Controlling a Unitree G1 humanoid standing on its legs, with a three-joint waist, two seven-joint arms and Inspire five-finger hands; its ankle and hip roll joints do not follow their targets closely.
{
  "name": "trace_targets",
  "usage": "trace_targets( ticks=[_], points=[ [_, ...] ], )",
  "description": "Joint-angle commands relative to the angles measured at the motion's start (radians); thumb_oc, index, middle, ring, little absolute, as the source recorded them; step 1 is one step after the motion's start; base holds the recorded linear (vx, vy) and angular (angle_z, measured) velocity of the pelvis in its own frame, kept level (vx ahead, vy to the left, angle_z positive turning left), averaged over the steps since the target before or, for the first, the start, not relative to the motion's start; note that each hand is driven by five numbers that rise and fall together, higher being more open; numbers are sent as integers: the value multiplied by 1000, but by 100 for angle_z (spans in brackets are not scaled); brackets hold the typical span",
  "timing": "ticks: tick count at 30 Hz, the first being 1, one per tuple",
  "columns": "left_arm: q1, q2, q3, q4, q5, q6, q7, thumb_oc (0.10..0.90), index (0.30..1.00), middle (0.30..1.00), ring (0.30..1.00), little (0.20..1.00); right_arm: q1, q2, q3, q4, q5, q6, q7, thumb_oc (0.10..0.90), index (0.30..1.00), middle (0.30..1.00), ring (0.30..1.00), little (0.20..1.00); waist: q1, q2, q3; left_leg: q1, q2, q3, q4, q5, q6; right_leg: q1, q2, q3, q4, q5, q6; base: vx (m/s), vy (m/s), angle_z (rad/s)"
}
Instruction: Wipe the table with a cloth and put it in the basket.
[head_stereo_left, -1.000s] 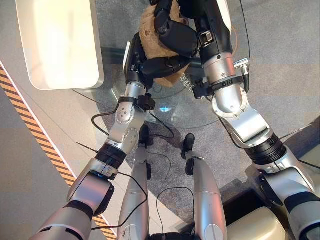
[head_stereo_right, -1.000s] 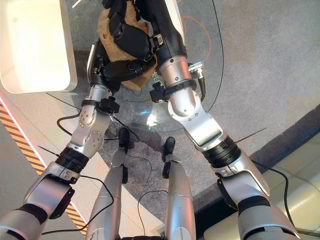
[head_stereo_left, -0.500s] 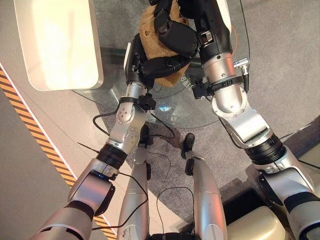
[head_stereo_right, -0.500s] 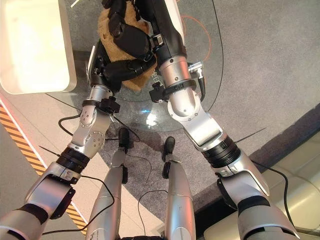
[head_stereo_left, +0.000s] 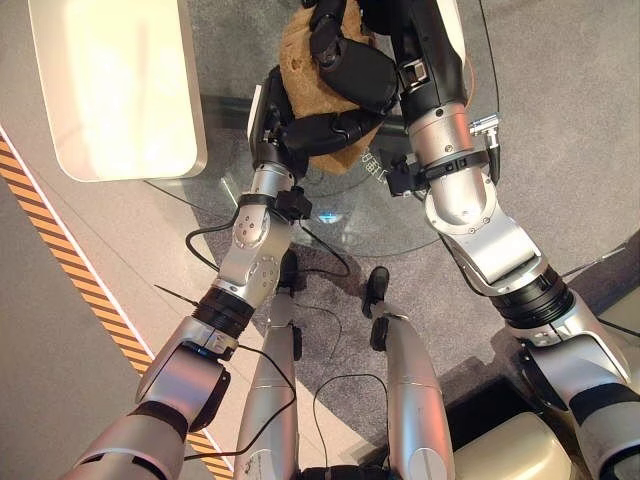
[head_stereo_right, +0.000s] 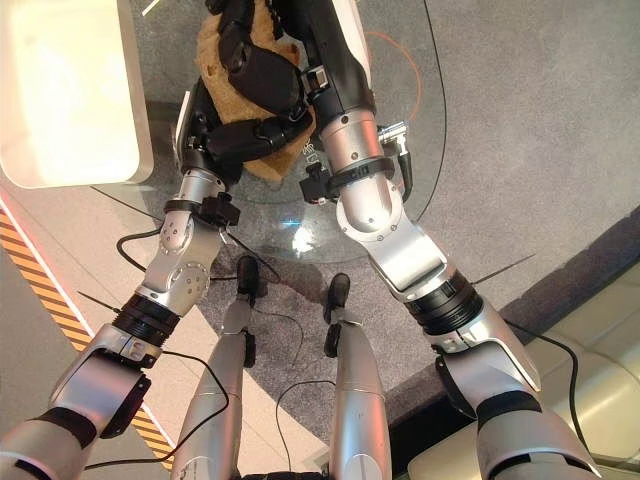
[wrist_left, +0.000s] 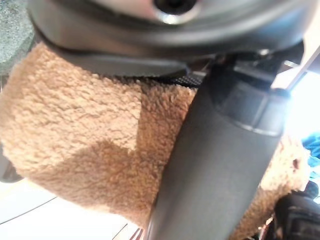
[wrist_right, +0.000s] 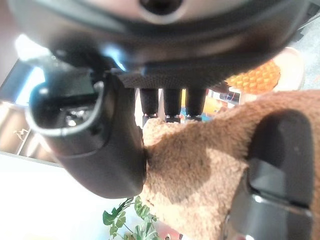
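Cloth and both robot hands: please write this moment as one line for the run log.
cloth: tan, fluffy, held above glass table | left robot hand: curled on cloth | right robot hand: curled on cloth | basket: not reached

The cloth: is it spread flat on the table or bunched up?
Bunched up. The tan cloth is held as a rumpled lump above the glass table, pressed between the left hand and the right hand.
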Motion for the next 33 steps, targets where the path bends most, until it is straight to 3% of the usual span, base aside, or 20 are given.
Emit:
trace_targets(
  ticks=[1, 33],
  points=[
    [-89, -32, -4, -95, 21, -107, -76, 100, 300, 300, 300, 200, -273, 9, -96, -197, -16, -128, -87, 800, 900, 900, 900, 900, 1, -35, -26, 54, -20, 74, 101, -127, 28, 120, 52, 20, -214, 122, 13, 0, 0, 0],
    [-84, -33, -3, -96, 4, -106, -85, 100, 300, 300, 300, 200, -281, 5, -97, -205, -19, -132, -101, 800, 900, 900, 900, 900, 0, -40, -26, 41, -20, 72, 114, -134, 28, 109, 55, 24, -210, 119, 11, 0, 0, 0]
  ],
)
